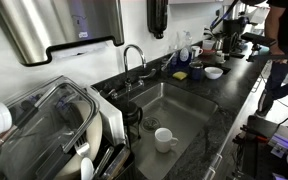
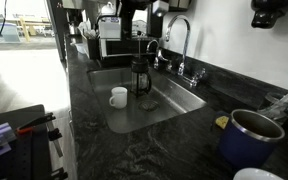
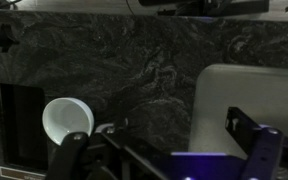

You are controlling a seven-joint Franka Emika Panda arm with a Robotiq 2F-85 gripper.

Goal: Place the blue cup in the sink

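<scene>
blue cup (image 2: 250, 137) sits on the counter (image 2: 154, 150), not in the sink (image 2: 174, 100) yet.
your gripper (image 3: 169, 145) has its fingers spread wide, nothing btwn them, over dark granite in wrist view. cup's dark blue, upright, pale inner rim, just beside sth yellow (image 2: 222, 122). white mug (image 2: 118, 97) & french press (image 2: 141, 75) are in the basin. dispenser (image 1: 54, 30) label is too small to read.

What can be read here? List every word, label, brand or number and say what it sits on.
No text is readable in any view.
A small mark on the steel dispenser: too blurred to read.
No print shows on the white cup in the sink or on the blue cup.
</scene>
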